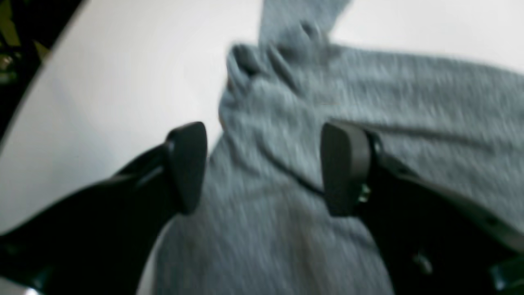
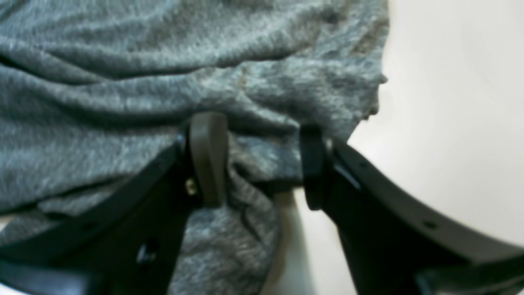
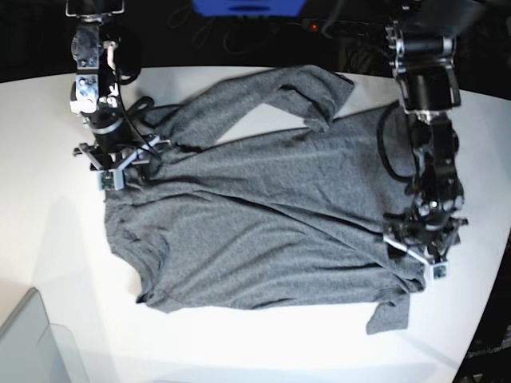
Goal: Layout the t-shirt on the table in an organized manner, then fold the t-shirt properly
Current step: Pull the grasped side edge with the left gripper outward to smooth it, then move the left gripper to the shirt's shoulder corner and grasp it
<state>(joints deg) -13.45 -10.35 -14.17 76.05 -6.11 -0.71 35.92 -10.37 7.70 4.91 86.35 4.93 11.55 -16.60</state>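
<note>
The dark heather-grey t-shirt (image 3: 263, 215) lies spread across the white table (image 3: 263, 343), one sleeve folded over at the top and wrinkles running across the body. My left gripper (image 3: 417, 246) stands over the shirt's right edge. In the left wrist view it (image 1: 265, 168) is open, with the cloth (image 1: 368, 94) lying loose below the two pads. My right gripper (image 3: 120, 166) is at the shirt's upper left corner. Up close its (image 2: 260, 164) jaws stand apart around a bunched fold of the t-shirt (image 2: 123, 82).
A translucent grey bin corner (image 3: 32, 343) sits at the front left. The table's curved edge runs down the right side close to the left arm (image 3: 427, 88). A blue object (image 3: 247, 6) and cables lie beyond the far edge. Bare tabletop (image 2: 450, 123) shows beside the right gripper.
</note>
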